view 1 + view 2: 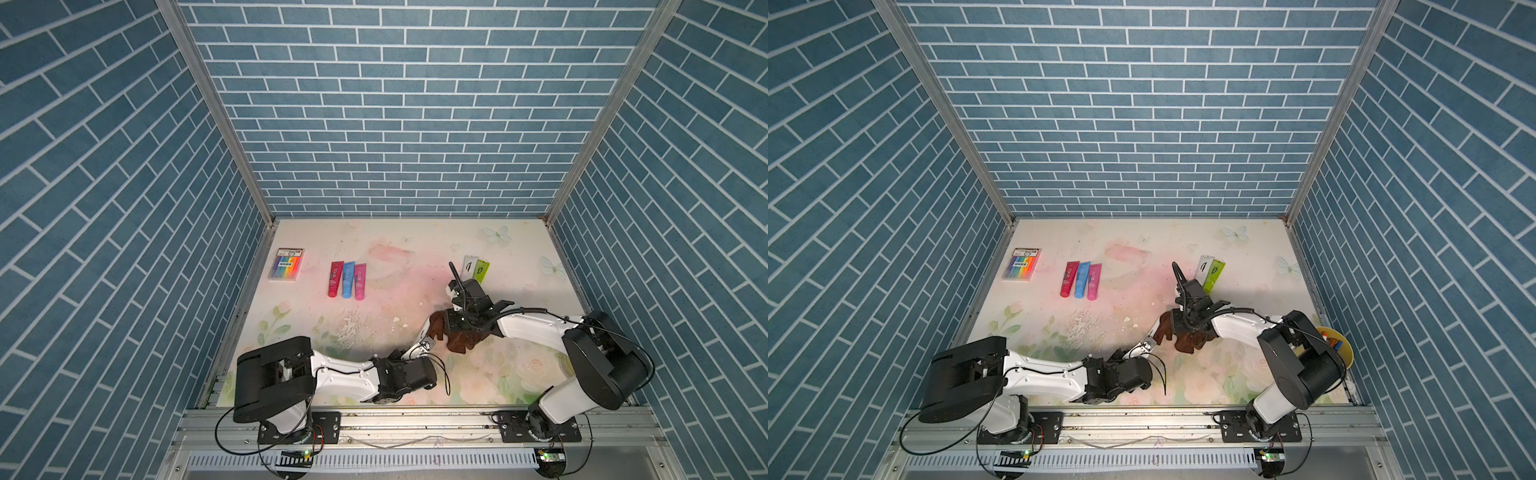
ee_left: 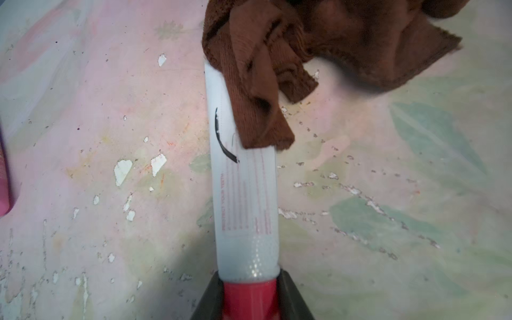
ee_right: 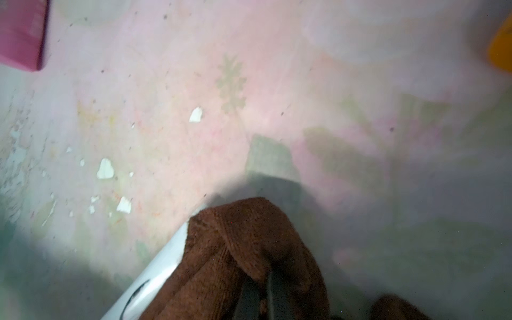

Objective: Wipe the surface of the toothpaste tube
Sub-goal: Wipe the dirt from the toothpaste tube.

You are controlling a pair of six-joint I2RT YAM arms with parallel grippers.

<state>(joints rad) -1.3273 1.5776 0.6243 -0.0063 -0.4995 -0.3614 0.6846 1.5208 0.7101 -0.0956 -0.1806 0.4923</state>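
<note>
Left pincer (image 2: pixel 250 299), partly closed, grips toothpaste tube (image 2: pixel 245 199); right pincer (image 3: pixel 260 299) clamps cloth (image 3: pixel 235 243).

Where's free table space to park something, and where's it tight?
Free: the middle stretch between the three coloured tubes and the white and green pair; the back strip along the wall; the front patch between the left arm and right arm. Crowded: centre-right, where the brown cloth in the right gripper lies over the toothpaste tube in the left gripper.
</note>
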